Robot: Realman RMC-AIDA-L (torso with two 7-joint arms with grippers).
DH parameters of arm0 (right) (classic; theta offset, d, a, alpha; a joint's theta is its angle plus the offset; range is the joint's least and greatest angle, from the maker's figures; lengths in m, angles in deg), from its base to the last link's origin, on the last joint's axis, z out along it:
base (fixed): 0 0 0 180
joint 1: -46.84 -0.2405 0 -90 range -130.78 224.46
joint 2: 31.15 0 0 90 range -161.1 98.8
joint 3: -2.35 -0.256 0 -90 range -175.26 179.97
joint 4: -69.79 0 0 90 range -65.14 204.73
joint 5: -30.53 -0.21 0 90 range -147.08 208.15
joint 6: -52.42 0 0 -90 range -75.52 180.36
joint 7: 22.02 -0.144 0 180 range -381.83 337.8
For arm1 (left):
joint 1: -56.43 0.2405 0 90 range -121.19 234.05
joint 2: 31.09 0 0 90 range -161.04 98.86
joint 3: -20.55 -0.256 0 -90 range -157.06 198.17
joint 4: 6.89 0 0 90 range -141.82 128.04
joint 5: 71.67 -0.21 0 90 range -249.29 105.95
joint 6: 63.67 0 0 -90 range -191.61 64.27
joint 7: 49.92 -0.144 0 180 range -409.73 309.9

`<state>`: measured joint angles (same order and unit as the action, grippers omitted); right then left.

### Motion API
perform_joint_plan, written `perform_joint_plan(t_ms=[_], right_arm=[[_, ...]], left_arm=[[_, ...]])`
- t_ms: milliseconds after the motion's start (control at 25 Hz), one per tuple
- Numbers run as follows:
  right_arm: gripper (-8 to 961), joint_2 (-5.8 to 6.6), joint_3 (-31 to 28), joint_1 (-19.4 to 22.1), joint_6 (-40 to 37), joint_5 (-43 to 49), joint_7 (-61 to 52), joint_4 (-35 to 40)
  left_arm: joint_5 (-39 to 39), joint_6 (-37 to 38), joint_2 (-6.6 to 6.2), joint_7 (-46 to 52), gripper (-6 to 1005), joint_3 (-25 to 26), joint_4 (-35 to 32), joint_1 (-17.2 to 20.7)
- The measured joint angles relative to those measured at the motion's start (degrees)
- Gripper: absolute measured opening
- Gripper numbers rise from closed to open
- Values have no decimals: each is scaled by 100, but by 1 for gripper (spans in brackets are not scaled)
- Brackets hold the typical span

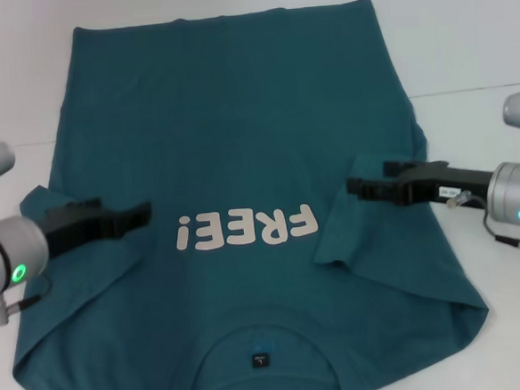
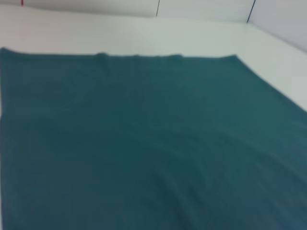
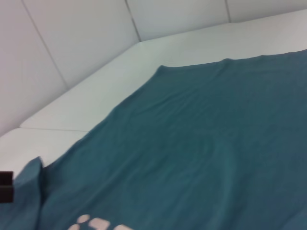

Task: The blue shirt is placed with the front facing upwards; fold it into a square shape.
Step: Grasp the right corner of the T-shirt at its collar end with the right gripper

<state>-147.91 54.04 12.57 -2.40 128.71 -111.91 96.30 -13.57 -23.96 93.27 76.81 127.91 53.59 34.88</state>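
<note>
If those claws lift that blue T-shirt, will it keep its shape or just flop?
The blue shirt will probably flop: its right sleeve already lies folded over near the right gripper. It likely drapes and bunches, judging by its soft wrinkles. It seems light.

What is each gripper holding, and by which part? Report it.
The left gripper and the right gripper each lie over a folded-in sleeve of the blue shirt. Both are open, and neither grips the cloth.
</note>
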Motion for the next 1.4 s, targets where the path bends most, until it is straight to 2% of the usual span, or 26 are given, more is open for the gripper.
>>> perform_joint_plan(t_ms=[40, 80, 240, 560, 840, 1160, 1400], right_arm=[[942, 36, -1, -6, 46, 1, -19, 1], [942, 70, 0, -19, 83, 3, -52, 1], [942, 147, 0, -66, 244, 8, -170, 8], [941, 139, -1, -326, 628, 352, -428, 13], [942, 112, -44, -388, 702, 343, -453, 14], [941, 75, -160, -358, 699, 318, -457, 13], [941, 7, -191, -305, 677, 315, -424, 13]], left_arm=[[0, 0, 0, 0, 859, 0, 0, 0], [30, -83, -3, 99, 859, 25, -98, -168], [38, -388, -17, 293, 859, 29, -308, -456], [-9, -544, -53, 242, 858, 304, -870, -981], [-43, -472, -100, 54, 858, 321, -810, -668], [-45, -7, -48, -387, 859, 260, -385, -131], [-45, 138, -31, -591, 859, 85, -242, 27]])
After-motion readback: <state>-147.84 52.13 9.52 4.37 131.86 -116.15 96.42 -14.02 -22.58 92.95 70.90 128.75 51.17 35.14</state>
